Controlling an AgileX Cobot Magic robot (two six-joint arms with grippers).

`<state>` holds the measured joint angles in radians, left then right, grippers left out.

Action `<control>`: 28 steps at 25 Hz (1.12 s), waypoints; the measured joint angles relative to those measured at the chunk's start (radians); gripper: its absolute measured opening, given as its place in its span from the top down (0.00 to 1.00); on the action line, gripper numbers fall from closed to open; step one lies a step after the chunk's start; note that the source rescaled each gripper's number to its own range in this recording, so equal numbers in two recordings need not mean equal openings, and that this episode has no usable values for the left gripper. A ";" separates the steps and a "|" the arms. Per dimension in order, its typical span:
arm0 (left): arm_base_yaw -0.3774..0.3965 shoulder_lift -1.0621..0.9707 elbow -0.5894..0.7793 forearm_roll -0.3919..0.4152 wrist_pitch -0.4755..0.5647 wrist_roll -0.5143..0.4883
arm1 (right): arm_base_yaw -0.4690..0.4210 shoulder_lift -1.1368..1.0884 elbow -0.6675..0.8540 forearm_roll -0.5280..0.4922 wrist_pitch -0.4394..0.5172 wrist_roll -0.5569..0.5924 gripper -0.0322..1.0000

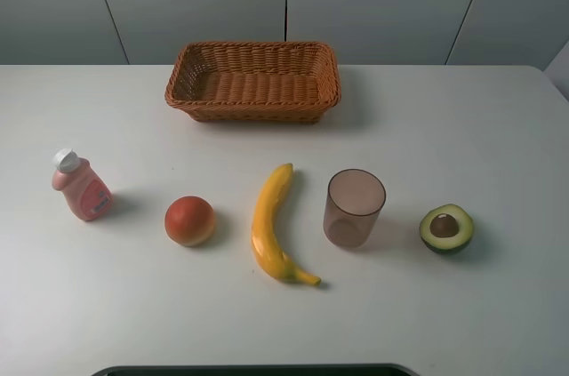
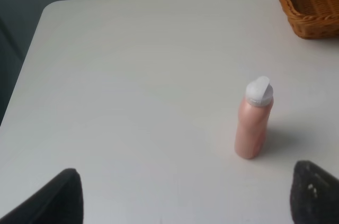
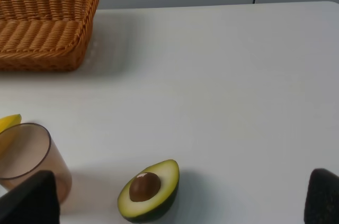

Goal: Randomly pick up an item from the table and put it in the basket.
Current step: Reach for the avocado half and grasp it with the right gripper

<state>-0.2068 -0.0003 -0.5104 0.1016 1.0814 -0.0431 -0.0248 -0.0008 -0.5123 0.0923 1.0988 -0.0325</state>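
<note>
The avocado half point(image 1: 447, 228) lies cut side up with its brown pit showing, at the right of the white table point(image 1: 462, 127). The wicker basket point(image 1: 253, 81) stands empty at the back middle. Neither gripper shows in the exterior high view. In the right wrist view the avocado half point(image 3: 150, 190) lies close in front of my right gripper point(image 3: 183, 217), between its wide-apart dark fingertips point(image 3: 29, 200); the basket point(image 3: 45, 28) is farther off. My left gripper point(image 2: 183, 205) is open and empty, its fingertips point(image 2: 53, 200) wide apart over bare table point(image 2: 132, 75).
A row stands on the near half of the table: a pink bottle with a white cap point(image 1: 81, 186), an orange-red round fruit point(image 1: 189, 220), a yellow banana point(image 1: 272, 223), and a translucent brownish cup point(image 1: 354, 207) just left of the avocado. The bottle point(image 2: 254, 121) stands ahead of the left gripper.
</note>
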 joint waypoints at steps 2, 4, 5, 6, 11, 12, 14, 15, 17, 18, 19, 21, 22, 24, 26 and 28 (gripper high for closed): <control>0.000 0.000 0.000 0.000 0.000 0.000 | 0.000 0.000 0.000 0.000 0.000 0.000 0.01; 0.000 0.000 0.000 0.000 0.000 0.000 | 0.000 0.000 0.000 0.000 0.000 0.000 0.01; 0.000 0.000 0.000 0.000 0.000 0.000 | 0.000 0.000 0.000 0.000 0.000 0.000 0.01; 0.000 0.000 0.000 0.000 0.000 0.000 | 0.000 0.000 0.000 0.000 0.000 0.000 0.01; 0.000 0.000 0.000 0.000 0.000 0.000 | 0.000 0.000 0.000 0.000 0.000 0.000 0.01; 0.000 0.000 0.000 0.000 0.000 0.000 | 0.000 0.000 0.000 0.000 0.000 0.000 0.01; 0.000 0.000 0.000 0.000 0.000 0.000 | 0.000 0.000 0.000 0.000 0.000 -0.002 0.01; 0.000 0.000 0.000 0.000 0.000 0.000 | 0.000 0.000 0.000 0.000 0.000 -0.002 0.01; 0.000 0.000 0.000 0.000 0.000 0.000 | 0.000 0.000 0.000 0.000 0.000 -0.002 0.01; 0.000 0.000 0.000 0.000 0.000 0.000 | 0.000 0.000 0.000 0.000 0.000 -0.002 0.01; 0.000 0.000 0.000 0.000 0.000 0.000 | 0.000 0.000 0.000 0.000 0.000 -0.002 0.01; 0.000 0.000 0.000 0.000 0.000 0.000 | 0.000 0.000 0.000 0.000 0.000 -0.002 0.01; 0.000 0.000 0.000 0.000 0.000 0.000 | 0.000 0.000 0.000 0.000 0.000 -0.002 0.01; 0.000 0.000 0.000 0.000 0.000 0.000 | 0.000 0.000 0.000 0.000 0.000 -0.002 0.01; 0.000 0.000 0.000 0.000 0.000 0.000 | 0.000 0.000 0.000 0.000 0.000 -0.002 0.01; 0.000 0.000 0.000 0.000 0.000 0.000 | 0.000 0.000 0.000 0.000 0.000 -0.002 0.01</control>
<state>-0.2068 -0.0003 -0.5104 0.1016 1.0814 -0.0431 -0.0248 -0.0008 -0.5123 0.0923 1.0988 -0.0342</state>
